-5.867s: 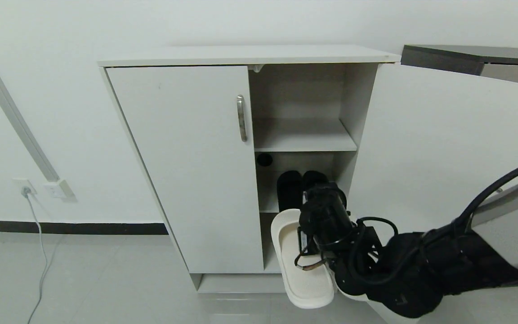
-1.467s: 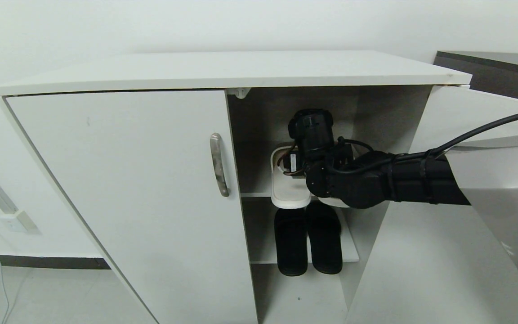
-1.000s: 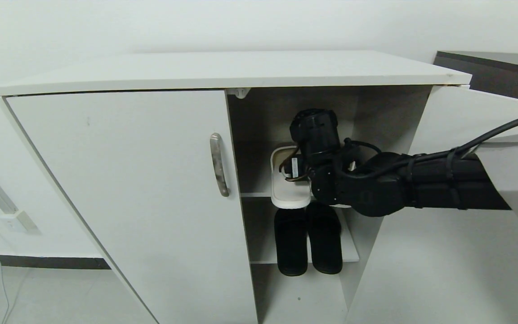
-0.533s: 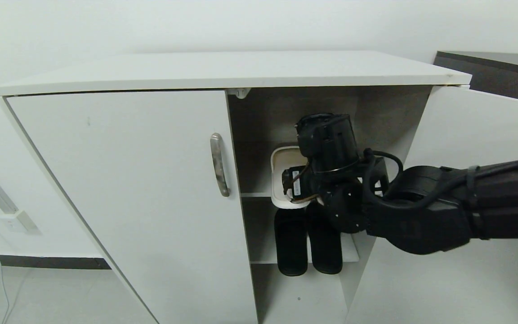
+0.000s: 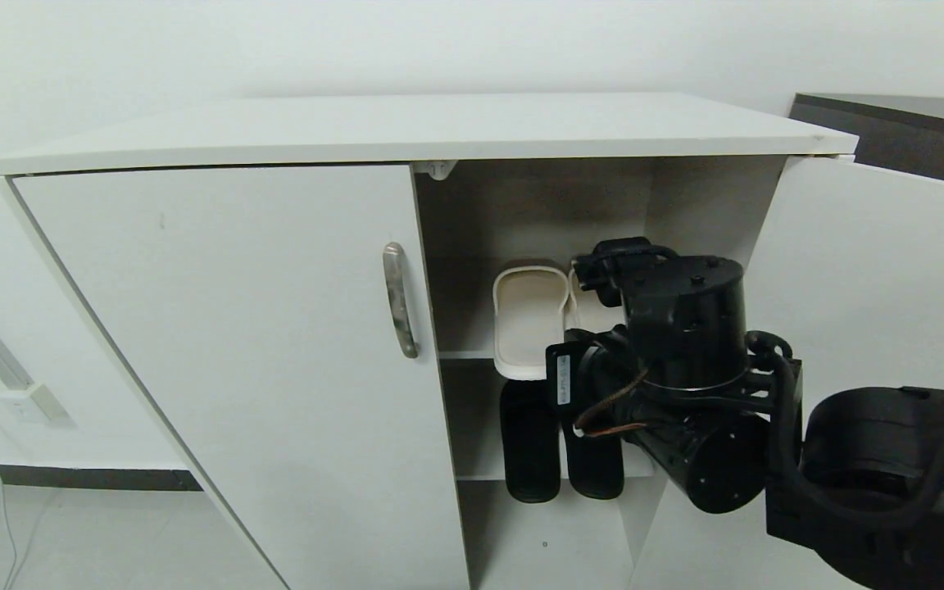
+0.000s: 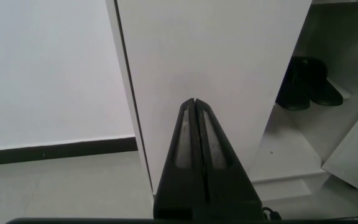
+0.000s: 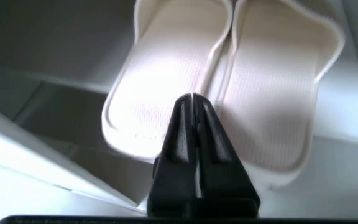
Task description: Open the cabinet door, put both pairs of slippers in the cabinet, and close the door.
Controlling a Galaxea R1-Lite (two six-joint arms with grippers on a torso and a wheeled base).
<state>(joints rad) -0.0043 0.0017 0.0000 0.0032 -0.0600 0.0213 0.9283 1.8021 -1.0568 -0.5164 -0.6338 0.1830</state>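
1. White slippers (image 5: pixel 529 319) now lie side by side on the upper shelf (image 5: pixel 465 344), centre of the head view. 5.9 s ago they hung from the right gripper (image 7: pixel 193 99), low in front of the cabinet (image 5: pixel 406 123) (the camera has shifted since then).
2. Over the last second the right gripper has drawn back and closed. Its fingers are pressed together with nothing between them, just short of the heels.
3. Black slippers (image 5: pixel 531 442) sit on the shelf below. Both pairs are in, so I judge that only closing the door is left.
4. Left gripper (image 6: pixel 194 102) is closed and empty, facing the shut left door (image 5: pixel 218 328).
5. Edges: the white heels seem to overhang the shelf front a little, though the right wrist view is too close to be sure. The black heels do likewise and might catch the door.
6. Room: the right door (image 5: pixel 873 270) stands wide open at the right of the frame. The right arm fills the lower right between door and opening and must clear out before any swing.
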